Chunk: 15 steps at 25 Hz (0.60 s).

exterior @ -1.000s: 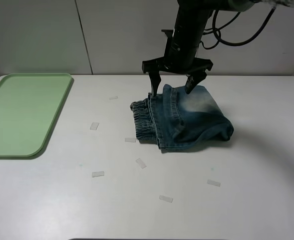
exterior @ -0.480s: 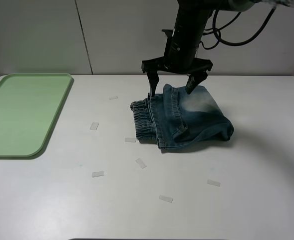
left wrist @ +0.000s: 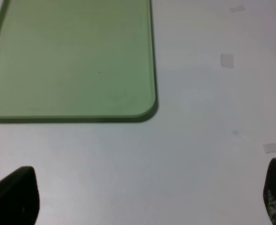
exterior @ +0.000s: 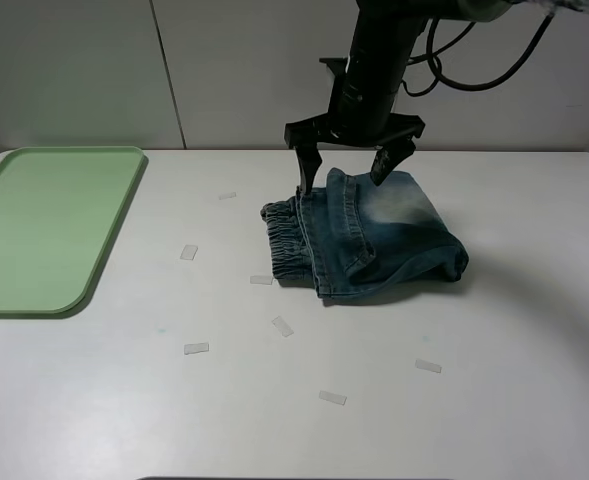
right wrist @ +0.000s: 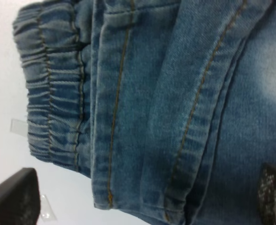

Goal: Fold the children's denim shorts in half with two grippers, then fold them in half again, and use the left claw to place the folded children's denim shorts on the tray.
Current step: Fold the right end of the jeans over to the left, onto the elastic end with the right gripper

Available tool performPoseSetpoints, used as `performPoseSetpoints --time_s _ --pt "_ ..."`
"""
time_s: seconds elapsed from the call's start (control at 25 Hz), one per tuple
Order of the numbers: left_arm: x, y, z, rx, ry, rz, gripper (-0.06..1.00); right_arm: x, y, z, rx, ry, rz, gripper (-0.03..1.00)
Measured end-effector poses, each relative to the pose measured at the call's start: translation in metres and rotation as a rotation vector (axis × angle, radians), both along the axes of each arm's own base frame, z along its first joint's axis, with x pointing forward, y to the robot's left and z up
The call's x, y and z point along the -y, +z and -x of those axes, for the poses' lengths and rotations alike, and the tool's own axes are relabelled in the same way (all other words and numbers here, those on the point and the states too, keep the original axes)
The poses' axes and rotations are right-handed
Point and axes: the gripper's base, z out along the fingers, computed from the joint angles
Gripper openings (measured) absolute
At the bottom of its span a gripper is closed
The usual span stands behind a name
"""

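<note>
The denim shorts [exterior: 369,238] lie folded into a bundle at the table's middle, elastic waistband to the left, a pale faded patch on top. They fill the right wrist view [right wrist: 166,108]. My right gripper [exterior: 352,172] hangs open just above the bundle's far edge, one fingertip on each side, holding nothing. In its own view the right gripper [right wrist: 142,197] has its two black fingertips wide apart over the denim. My left gripper [left wrist: 147,197] is open and empty above bare table near a corner of the pale green tray [left wrist: 72,56]. The tray [exterior: 44,225] sits at the far left.
Several small clear tape pieces [exterior: 196,348] are scattered on the white table [exterior: 124,400] left of and in front of the shorts. A pale wall stands behind the table. The left arm does not show in the exterior high view.
My right gripper has stayed at the same height above the shorts' far edge. The shorts and tray have not moved.
</note>
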Motion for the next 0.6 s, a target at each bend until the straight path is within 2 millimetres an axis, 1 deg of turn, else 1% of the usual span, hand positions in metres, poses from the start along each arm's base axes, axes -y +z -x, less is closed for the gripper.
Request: performPoseSetpoints --time_s 0.04,0.2,0.28,0.6 --pt "0.000 0.000 0.000 0.000 0.000 0.000 0.95 0.000 0.000 0.000 0.000 0.000 0.000 0.69" --pt "0.000 0.000 0.000 0.000 0.000 0.000 0.95 0.002 0.014 0.003 0.035 0.051 -0.010 0.69" --pt "0.000 0.000 0.000 0.000 0.000 0.000 0.95 0.002 0.018 0.003 0.046 0.084 -0.011 0.69" --pt "0.000 0.000 0.000 0.000 0.000 0.000 0.95 0.002 0.019 0.004 0.061 0.175 -0.005 0.69"
